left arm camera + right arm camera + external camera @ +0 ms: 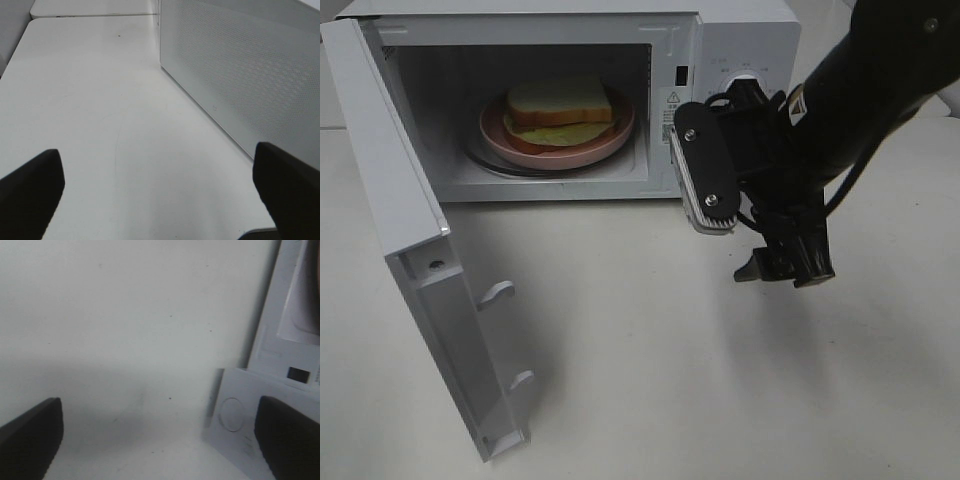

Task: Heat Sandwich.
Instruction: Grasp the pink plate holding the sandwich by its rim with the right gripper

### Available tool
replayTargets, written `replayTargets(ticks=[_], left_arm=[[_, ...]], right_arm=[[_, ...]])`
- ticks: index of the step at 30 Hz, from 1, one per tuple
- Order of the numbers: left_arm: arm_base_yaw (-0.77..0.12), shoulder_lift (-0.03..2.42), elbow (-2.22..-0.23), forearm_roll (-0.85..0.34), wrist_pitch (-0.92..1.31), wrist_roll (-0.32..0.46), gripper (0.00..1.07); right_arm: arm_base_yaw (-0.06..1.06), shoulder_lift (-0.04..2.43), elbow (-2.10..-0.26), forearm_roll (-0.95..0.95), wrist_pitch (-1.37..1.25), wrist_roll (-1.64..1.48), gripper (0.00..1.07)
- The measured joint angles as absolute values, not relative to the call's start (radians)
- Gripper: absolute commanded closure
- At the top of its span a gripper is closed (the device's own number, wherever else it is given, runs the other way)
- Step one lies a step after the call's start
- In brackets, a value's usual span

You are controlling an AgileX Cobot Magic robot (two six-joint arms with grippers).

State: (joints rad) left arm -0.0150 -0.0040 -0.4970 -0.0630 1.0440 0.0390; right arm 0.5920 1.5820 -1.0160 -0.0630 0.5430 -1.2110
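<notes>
Microwave [740, 40] sits on the table [640, 380] with its door [390, 180] swung fully open, hinged on the microwave's left edge as the high camera sees it. The sandwich [560, 105] is inside the microwave cavity, lying flat on a pink plate [610, 140] in the middle of the cavity floor. We see tan bread on top and a yellow-green layer under it.

The right end effector [160, 440] hangs in front of the microwave's control panel, just outside the cavity opening and above the table. Its fingers [30, 437] sit at opposite edges of the wrist view, so it is wide and holds nothing. That view also shows the microwave's round dial [232, 414] and bare table. In the high view the black arm covers part of the control panel.

The left end effector [160, 195] is also wide and empty, with dark fingertips [287, 187] far apart. It is near a white perforated panel [240, 65] above the table. We cannot tell which face of the microwave that panel is. The left arm does not show in the high view.
</notes>
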Motion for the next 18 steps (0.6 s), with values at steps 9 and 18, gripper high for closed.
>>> replayTargets(ticks=[9,18], left_arm=[[-0.015,-0.004,-0.497,-0.063,1.044,0.039,0.10],[-0.015,-0.004,-0.497,-0.063,1.044,0.039,0.10]], right_arm=[[0.642,1.679,-1.131,-0.138,0.544,-1.169,0.09],[0.673,1.794,-1.252,-0.152,0.526,-1.164,0.11]])
